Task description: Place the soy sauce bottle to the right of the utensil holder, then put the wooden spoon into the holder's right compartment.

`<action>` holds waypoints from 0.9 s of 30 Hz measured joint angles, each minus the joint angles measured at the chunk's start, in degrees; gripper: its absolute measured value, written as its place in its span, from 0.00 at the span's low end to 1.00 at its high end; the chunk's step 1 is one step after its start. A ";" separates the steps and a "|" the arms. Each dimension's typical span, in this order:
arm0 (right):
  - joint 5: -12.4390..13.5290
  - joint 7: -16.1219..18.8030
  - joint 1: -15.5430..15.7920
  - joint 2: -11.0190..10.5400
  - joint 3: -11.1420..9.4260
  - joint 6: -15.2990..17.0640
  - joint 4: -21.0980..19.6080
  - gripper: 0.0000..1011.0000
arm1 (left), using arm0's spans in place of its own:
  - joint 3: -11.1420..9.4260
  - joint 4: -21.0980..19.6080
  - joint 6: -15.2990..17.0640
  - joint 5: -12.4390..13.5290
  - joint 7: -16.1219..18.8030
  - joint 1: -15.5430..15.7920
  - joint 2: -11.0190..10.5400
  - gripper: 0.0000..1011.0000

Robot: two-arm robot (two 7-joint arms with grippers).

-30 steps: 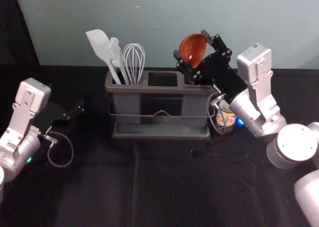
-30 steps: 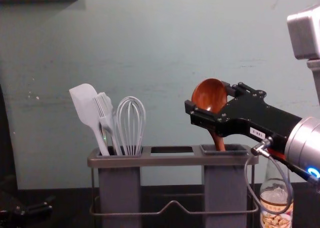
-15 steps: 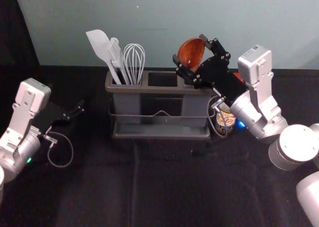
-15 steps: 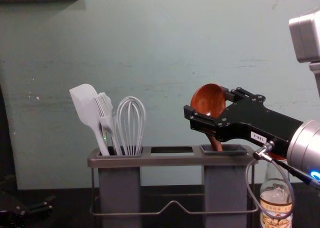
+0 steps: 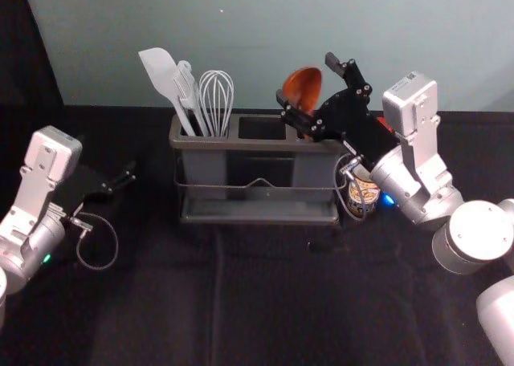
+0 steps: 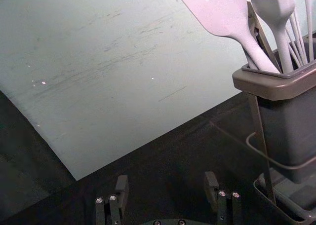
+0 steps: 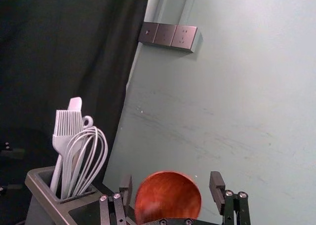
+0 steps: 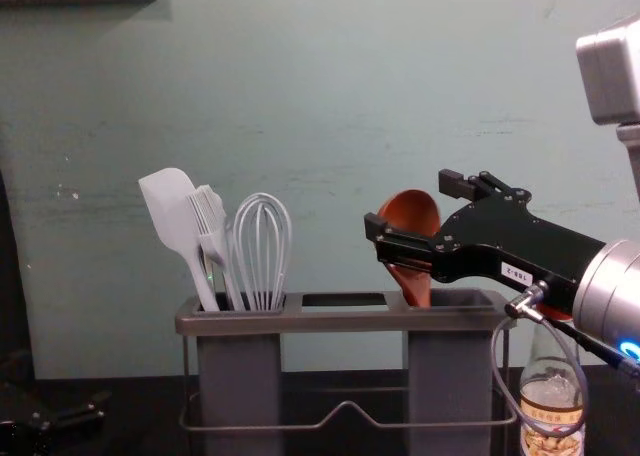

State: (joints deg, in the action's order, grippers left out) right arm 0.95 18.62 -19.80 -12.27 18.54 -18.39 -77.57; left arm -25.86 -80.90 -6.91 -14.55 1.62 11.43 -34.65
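well, my right gripper [image 5: 308, 78] is spread around the spoon [image 8: 412, 212], which leans in the holder [image 8: 340, 322]'s right compartment [image 8: 450, 371]; bottle [image 8: 553, 401] just right, whisk [image 8: 262, 248] in the left one, my left gripper [image 5: 124, 178] parked spread beyond.

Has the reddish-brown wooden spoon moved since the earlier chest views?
Yes, downward: the spoon has its bowl closer to the rim of the grey plastic utensil holder.

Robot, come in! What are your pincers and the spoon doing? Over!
Right pincer open, spoon between fingers. Spoon leaning in right slot. Left pincer open, parked left. Bottle right of holder.
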 joint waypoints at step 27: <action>-2.88 -2.81 2.67 -1.46 -0.58 3.38 -8.13 0.99 | 0.00 0.00 0.00 0.00 0.00 0.00 0.00 0.99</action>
State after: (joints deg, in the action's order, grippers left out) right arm -1.92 15.81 -17.13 -13.73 17.97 -15.01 -85.70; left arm -25.86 -80.90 -6.91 -14.54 1.62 11.43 -34.64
